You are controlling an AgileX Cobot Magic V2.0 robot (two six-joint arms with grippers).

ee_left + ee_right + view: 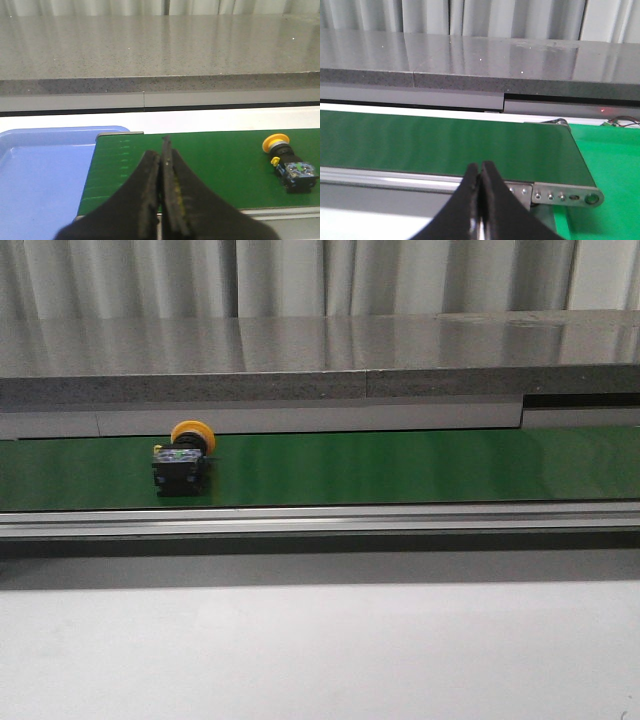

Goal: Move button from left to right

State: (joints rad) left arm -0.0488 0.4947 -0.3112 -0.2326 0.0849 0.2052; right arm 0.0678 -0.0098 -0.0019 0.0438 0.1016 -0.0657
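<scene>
Fingers of the left end effector [162,165] are pressed together with nothing between them, well above the near edge of the green belt [400,468]. The right end effector [480,172] is pinched closed too, and it holds nothing. The button [183,456] lies farther out on the left part of the belt, its yellow cap pointing away. A blue tray [45,170] sits beside the belt's left end. Behind the belt runs the grey worktop [300,350], then curtains [300,275].
</scene>
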